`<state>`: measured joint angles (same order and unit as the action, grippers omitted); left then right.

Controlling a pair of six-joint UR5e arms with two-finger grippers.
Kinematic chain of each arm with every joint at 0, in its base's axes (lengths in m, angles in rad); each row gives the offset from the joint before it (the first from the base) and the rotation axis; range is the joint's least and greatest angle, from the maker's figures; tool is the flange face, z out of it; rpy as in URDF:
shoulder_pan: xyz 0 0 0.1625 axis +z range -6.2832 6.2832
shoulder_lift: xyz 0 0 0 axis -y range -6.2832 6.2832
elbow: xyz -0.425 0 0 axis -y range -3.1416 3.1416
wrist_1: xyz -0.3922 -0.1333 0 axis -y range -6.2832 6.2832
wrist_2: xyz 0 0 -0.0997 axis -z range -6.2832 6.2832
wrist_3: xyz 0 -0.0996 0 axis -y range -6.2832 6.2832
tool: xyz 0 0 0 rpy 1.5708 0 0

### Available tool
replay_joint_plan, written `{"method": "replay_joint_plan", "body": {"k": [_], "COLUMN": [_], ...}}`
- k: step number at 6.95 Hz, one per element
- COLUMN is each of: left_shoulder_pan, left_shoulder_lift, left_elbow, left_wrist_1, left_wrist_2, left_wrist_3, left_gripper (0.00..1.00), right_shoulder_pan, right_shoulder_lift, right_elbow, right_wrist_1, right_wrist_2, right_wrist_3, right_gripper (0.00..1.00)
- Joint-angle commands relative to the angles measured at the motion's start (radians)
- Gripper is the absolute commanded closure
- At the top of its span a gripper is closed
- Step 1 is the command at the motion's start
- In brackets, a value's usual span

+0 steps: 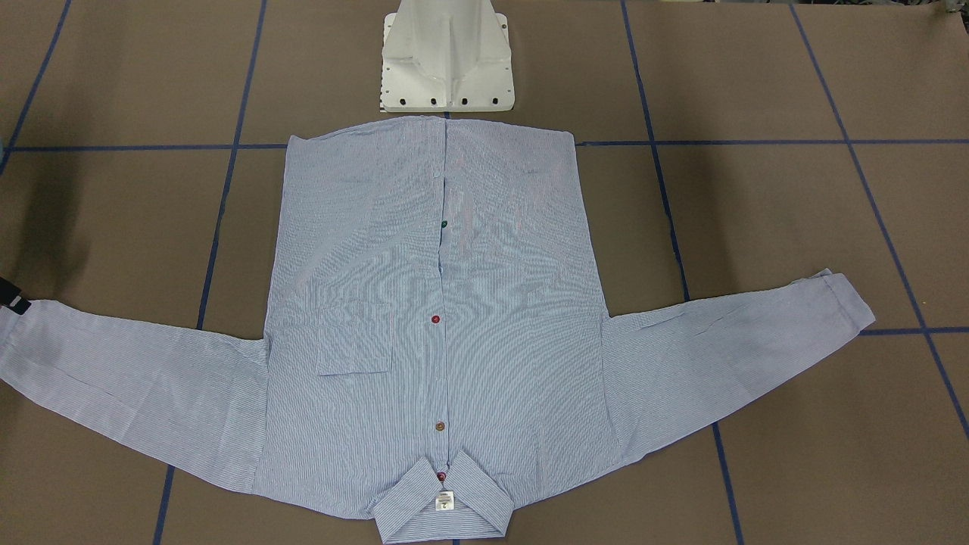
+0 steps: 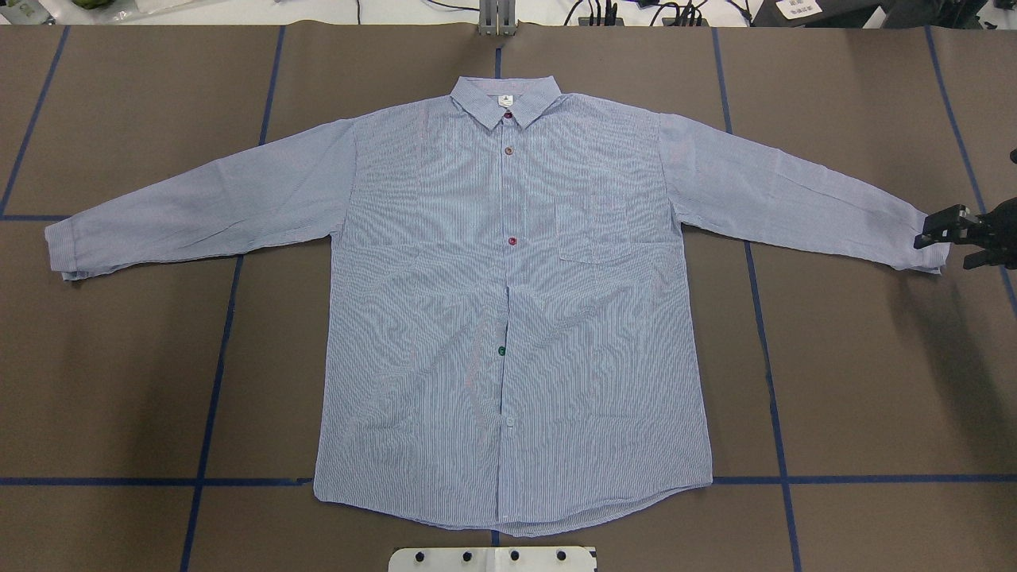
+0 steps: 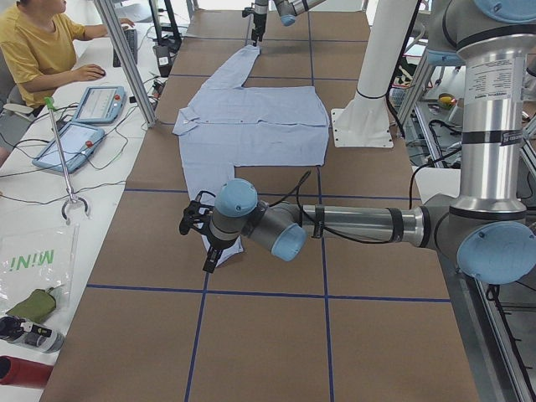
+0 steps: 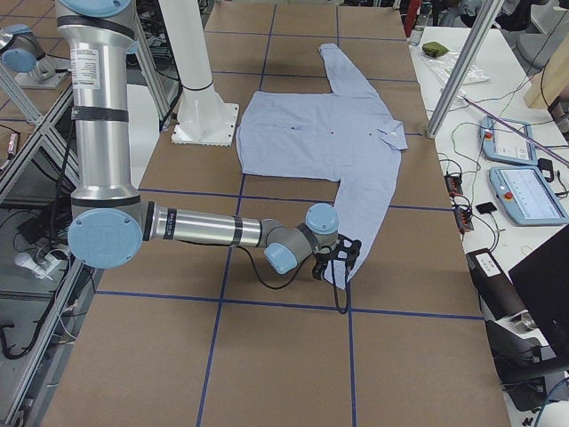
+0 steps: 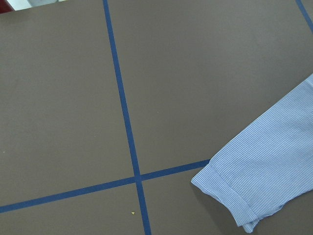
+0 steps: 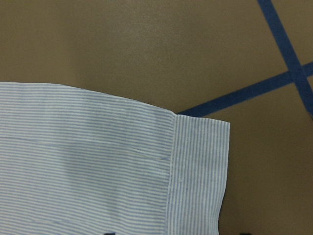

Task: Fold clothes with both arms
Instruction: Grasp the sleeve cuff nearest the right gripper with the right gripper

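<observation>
The light blue striped shirt (image 2: 493, 318) lies flat and face up, buttoned, with both sleeves spread out and its collar (image 1: 443, 503) away from the robot. My right gripper (image 2: 947, 245) is open, low over the cuff (image 6: 195, 171) of the sleeve on the overhead view's right. Two dark fingertips show at the right wrist view's bottom edge. My left gripper (image 3: 205, 251) hovers by the other sleeve's cuff (image 5: 244, 196). It shows only in the exterior left view, and it is open.
The white pedestal base (image 1: 447, 60) stands just behind the shirt's hem. Blue tape lines (image 2: 214, 373) cross the brown table. An operator (image 3: 33, 42) sits at a side bench with tablets (image 3: 96, 105) and a grabber pole.
</observation>
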<state>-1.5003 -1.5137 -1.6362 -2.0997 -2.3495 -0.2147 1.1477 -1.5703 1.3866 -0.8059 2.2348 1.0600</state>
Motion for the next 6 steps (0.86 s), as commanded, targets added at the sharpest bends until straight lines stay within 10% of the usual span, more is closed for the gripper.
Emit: {"method": "replay_joint_plan", "body": {"k": [1, 2, 4, 6], "left_shoulder_pan": [0.000, 0.002, 0.002, 0.000], "left_shoulder_lift": [0.000, 0.001, 0.001, 0.001], "left_elbow": [0.001, -0.001, -0.005, -0.007], "left_wrist_1": [-0.032, -0.036, -0.034, -0.034], "left_wrist_2": [0.004, 0.004, 0.004, 0.004], "left_wrist_3": [0.000, -0.006, -0.008, -0.009], "left_gripper": [0.00, 0.00, 0.00, 0.00], "right_shoulder_pan": [-0.020, -0.019, -0.019, -0.017], "right_shoulder_lift": [0.003, 0.003, 0.003, -0.003], "right_elbow": [-0.024, -0.035, -0.031, -0.017], "right_wrist_1": [0.002, 0.004, 0.005, 0.013], "right_wrist_2": [-0.024, -0.024, -0.021, -0.017], "right_wrist_3": [0.008, 0.009, 0.066, 0.064], "right_gripper": [0.15, 0.27, 1.00, 1.00]}}
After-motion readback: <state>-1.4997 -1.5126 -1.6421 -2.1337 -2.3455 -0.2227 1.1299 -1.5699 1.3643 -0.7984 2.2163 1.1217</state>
